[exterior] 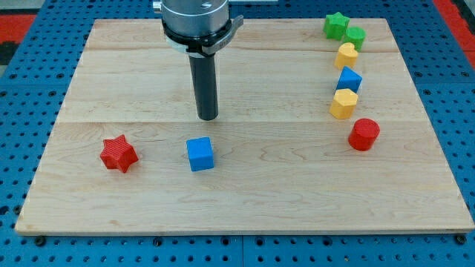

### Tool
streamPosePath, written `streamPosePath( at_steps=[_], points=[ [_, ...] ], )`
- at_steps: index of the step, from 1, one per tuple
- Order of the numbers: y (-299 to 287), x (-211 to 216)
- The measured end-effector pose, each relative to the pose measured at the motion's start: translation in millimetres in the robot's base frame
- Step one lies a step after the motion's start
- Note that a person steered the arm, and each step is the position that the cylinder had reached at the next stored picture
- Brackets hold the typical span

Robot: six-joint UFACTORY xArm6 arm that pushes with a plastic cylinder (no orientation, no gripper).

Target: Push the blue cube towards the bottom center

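Observation:
The blue cube lies on the wooden board, left of centre in the lower half. My tip stands just above the cube toward the view's top, slightly to its right, with a small gap between them. The rod rises straight up to the arm at the view's top.
A red star lies left of the blue cube. On the view's right runs a column: green star, green block, yellow block, a blue triangle, yellow block, red cylinder.

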State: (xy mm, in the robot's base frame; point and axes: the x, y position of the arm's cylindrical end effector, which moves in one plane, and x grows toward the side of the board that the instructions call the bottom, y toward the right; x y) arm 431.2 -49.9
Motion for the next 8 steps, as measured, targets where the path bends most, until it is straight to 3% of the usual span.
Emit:
streamPosePath(
  at_steps=[1,5,8],
  points=[
    [-9,29],
    [-10,66],
    [-54,62]
  ],
)
